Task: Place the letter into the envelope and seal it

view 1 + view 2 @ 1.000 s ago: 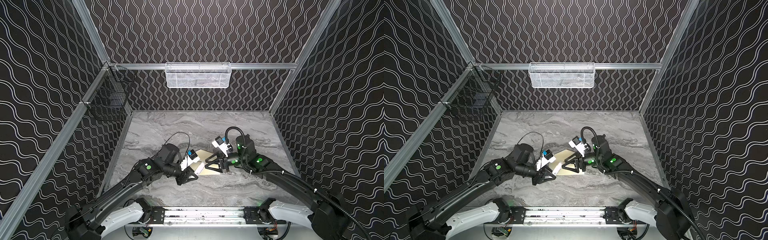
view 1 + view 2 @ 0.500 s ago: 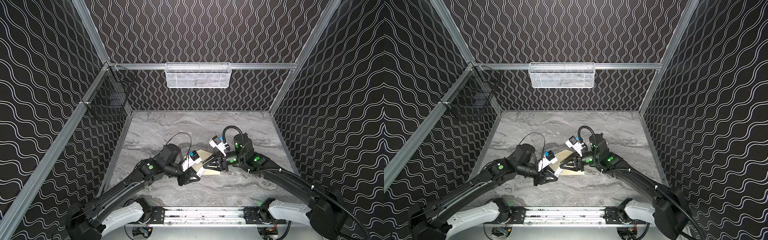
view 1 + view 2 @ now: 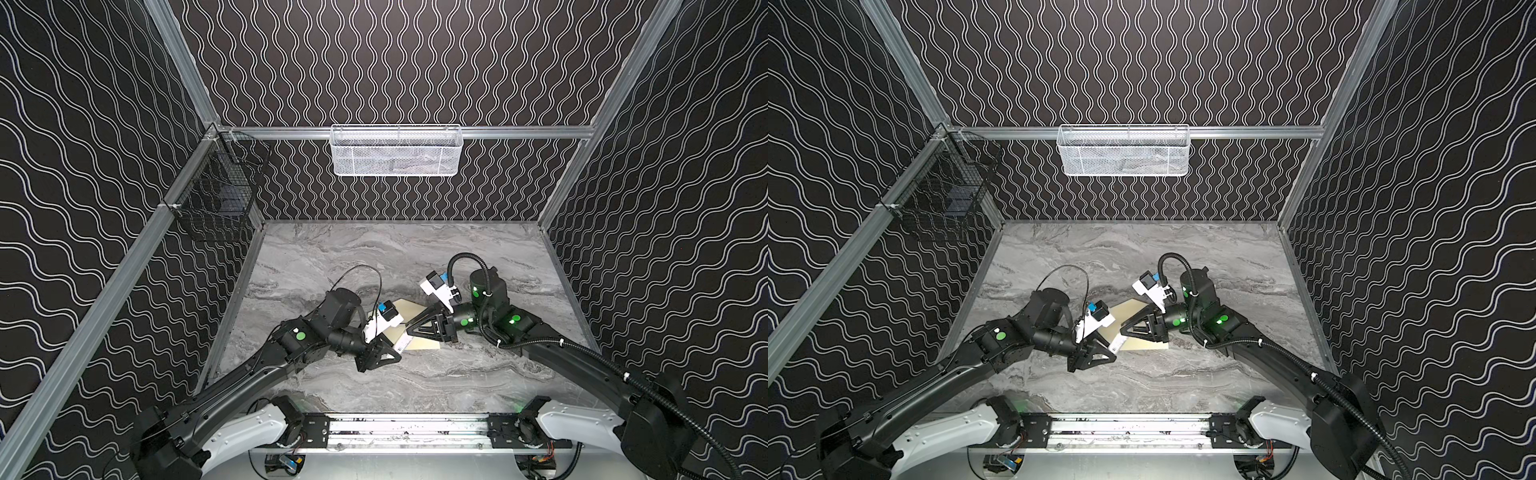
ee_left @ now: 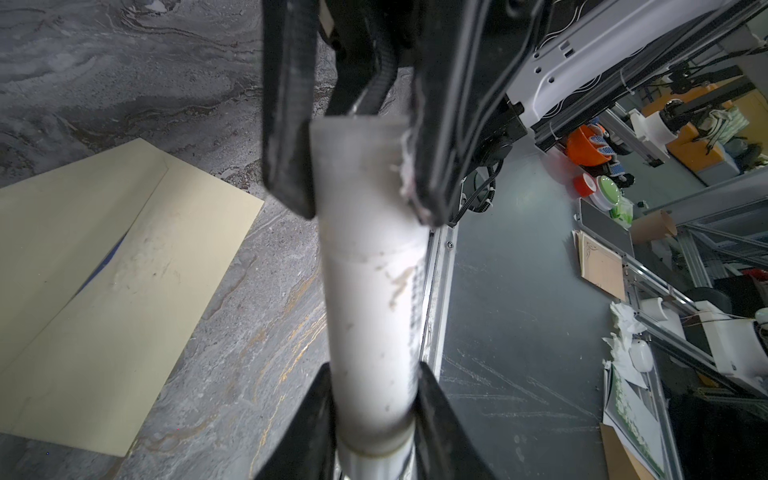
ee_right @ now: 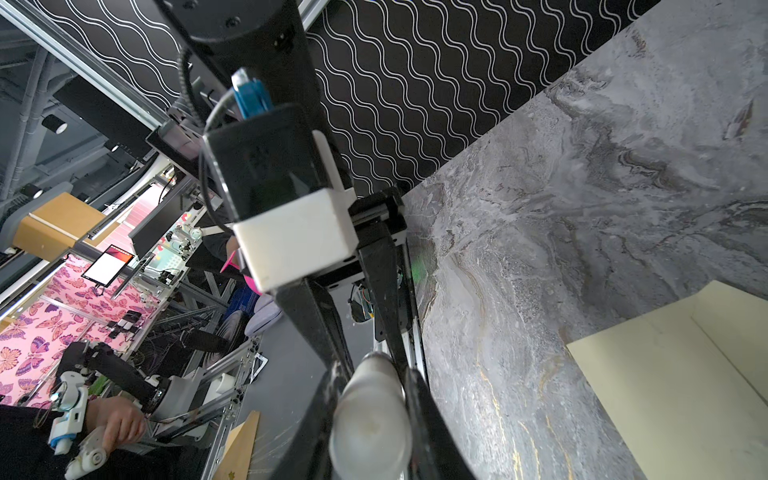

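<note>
We are gripping one white cylinder (image 4: 370,291) with the left gripper (image 4: 374,368) and the right gripper (image 5: 372,374), jaws narrow. The envelope (image 3: 409,313) is lying flat at the lower centre of a top view, with the letter (image 4: 102,266) peeking out from inside. We are judging it light and floppy, best pinched at its flap edge.

Cannot read any word, brand or number anywhere. Only a blurred column of dark print down the white tube (image 4: 374,291), too smeared to make out. On the envelope (image 4: 104,299), just a faint smudge, no letters.
</note>
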`<state>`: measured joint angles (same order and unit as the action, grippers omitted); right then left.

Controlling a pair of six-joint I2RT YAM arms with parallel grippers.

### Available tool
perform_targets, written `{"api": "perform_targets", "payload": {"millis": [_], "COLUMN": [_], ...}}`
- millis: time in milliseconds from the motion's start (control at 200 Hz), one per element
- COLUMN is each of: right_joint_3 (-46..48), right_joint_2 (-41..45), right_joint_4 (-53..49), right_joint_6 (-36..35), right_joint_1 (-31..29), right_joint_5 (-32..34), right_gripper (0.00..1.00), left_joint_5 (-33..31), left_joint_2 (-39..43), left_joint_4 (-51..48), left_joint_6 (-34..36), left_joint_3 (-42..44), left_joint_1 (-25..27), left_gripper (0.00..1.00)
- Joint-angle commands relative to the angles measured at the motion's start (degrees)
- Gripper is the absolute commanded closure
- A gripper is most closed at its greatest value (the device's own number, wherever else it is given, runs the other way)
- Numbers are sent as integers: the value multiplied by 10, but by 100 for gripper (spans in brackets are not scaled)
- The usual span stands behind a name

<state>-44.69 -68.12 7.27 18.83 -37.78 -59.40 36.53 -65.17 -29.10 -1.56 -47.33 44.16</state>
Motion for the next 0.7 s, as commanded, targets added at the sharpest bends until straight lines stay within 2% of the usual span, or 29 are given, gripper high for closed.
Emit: {"api": "perform_targets", "payload": {"millis": [0, 160, 370, 545, 691], "right_joint_3": [4, 5, 5, 6, 8], "right_joint_2": [1, -3, -5, -6, -7], "right_joint_4": [20, 27, 34, 38, 39], "right_joint_6": [13, 23, 31, 34, 35], "right_joint_1": [-1, -1, -1, -1, -1], "right_joint_5": [-9, -5, -3, -1, -1], "right_gripper": [86, 88, 90, 91, 92], "left_joint_5": [-22, -15, -7, -9, -10], "left_joint_2": [8, 10, -5, -16, -24], "left_joint_4": [74, 108, 115, 116, 109], "left_joint_6": [-35, -55, -54, -56, -56], "left_joint_3": [8, 18, 14, 8, 3], "left_joint_1": [0, 0, 3, 5, 5], "left_gripper": [56, 48, 47, 57, 74]}}
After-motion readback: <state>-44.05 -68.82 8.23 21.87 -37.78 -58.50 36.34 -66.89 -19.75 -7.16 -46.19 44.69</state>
